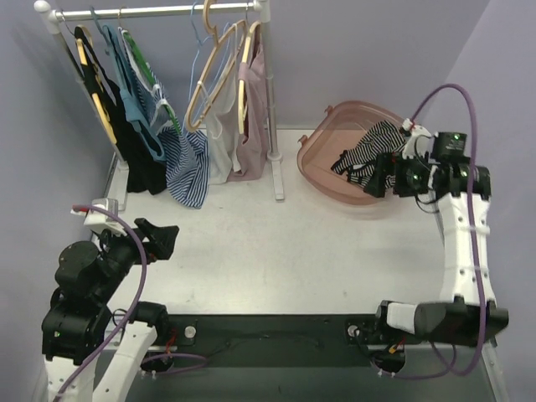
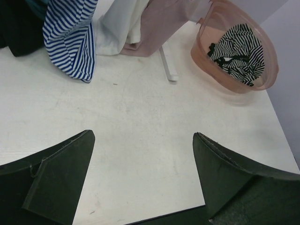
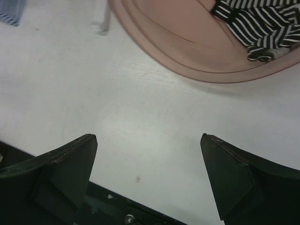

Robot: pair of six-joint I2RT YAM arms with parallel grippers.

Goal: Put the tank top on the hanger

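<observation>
Zero steps done. On tabletop [image 1: 276, 251]: clothes rail [image 1: 151, 12] at back, pink basin [image 1: 314, 163] far right. Crumpled tank top [image 1: 368, 155] lies inside basin; pale-blue hanger [image 1: 199, 52] hangs on rail. Both spread, empty: right pincer [image 3: 147, 140] beside basin, left pincer [image 2: 143, 136] well apart. Pickup and threading remain, I judge

A white clothes rack [image 1: 273, 109] stands at the back of a white table [image 1: 276, 243]. Behind the rack the wall [image 1: 360, 50] is pale purple, and it comes round on both sides of the rack. Clothes [image 1: 188, 167] hang from the rack's top bar [image 1: 159, 12], down near the table. Just right of the rack sits a pink tub [image 1: 322, 155]. Well in front of the rack, a black strip [image 1: 268, 327] runs along the table's near edge. The light is soft, with faint shadows.
</observation>
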